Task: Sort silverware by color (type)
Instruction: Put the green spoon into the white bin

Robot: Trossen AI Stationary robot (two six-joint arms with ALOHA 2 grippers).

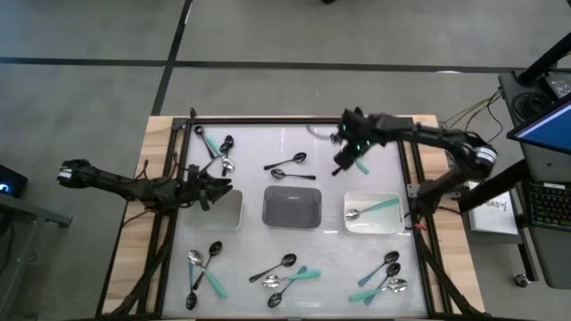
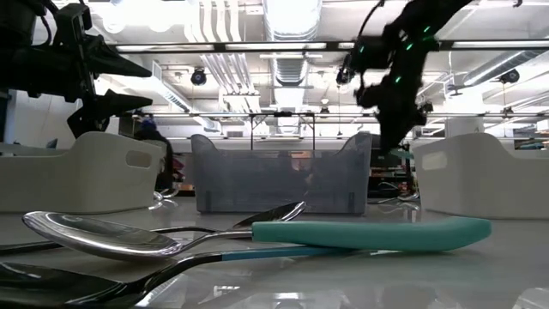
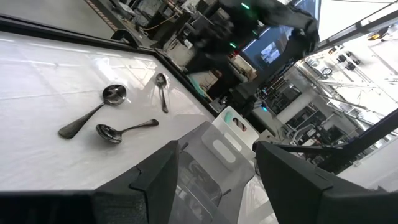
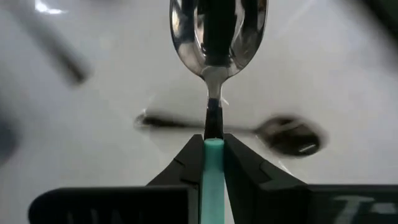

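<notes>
The right gripper (image 1: 350, 153) is raised over the far part of the table (image 1: 268, 141), its jaws clenched on the mint-green handle of a spoon (image 4: 213, 74) with a shiny silver bowl. The left gripper (image 1: 214, 189) reaches over the left white tray (image 1: 234, 214) with its jaws released. Three trays lie in a row; the right tray (image 1: 390, 223) holds one spoon. Little writing is readable

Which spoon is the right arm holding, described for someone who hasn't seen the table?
Start at the white tray on the table's right side, then look above it to the right gripper. Pinched in its jaws is a spoon with a mint-green handle and a shiny metal bowl, the only one lifted off the table.
</notes>
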